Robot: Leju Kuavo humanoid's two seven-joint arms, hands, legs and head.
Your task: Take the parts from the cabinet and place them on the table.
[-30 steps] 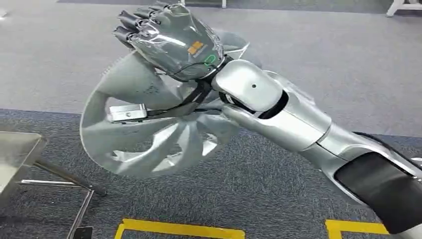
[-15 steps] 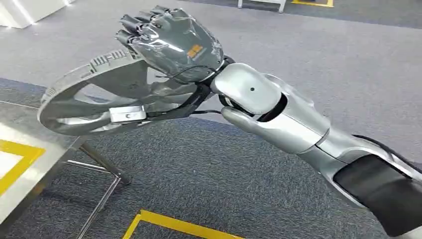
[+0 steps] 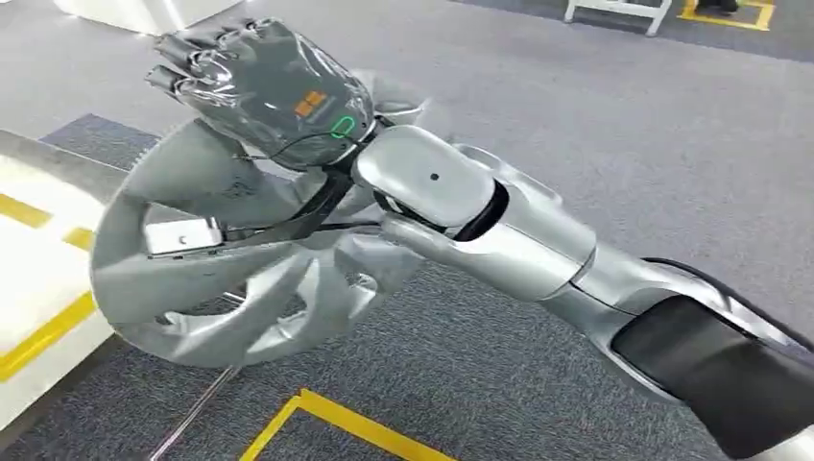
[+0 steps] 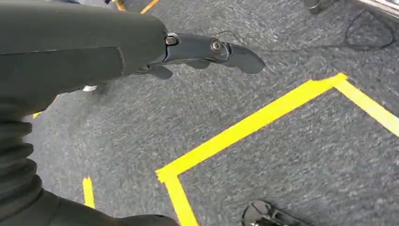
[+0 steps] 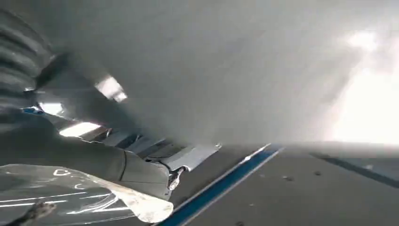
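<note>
right hand [image 3: 264,91] grips grey fan part [image 3: 226,259] near table [image 3: 38,279].

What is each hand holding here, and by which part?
The right hand grips the large grey round fan-like part by its outer rim, at the top edge. The left hand holds nothing, fingers extended over the carpet.

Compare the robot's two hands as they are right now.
The right hand is raised and grips the rim of the grey fan wheel; the left hand holds nothing. The right hand's fingers curl over the part; the left hand's fingers stretch out above the carpet. Both are dark grey.
</note>
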